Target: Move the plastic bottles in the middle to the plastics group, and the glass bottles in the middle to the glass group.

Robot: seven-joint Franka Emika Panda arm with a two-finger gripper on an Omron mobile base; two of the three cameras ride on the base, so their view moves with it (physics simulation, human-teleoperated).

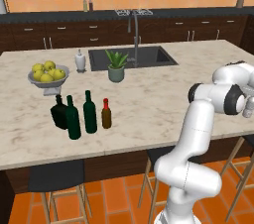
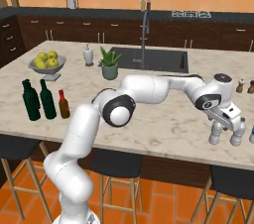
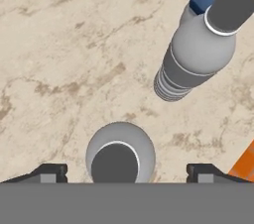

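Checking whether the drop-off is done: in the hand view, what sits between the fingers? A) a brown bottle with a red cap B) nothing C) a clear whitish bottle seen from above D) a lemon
C: the clear whitish bottle stands upright on the counter between the spread fingers.

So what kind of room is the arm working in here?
A home kitchen, rendered. The marble island counter has a sink with a tall faucet, dark cabinets line the back wall, and bar stools sit along the near edge.
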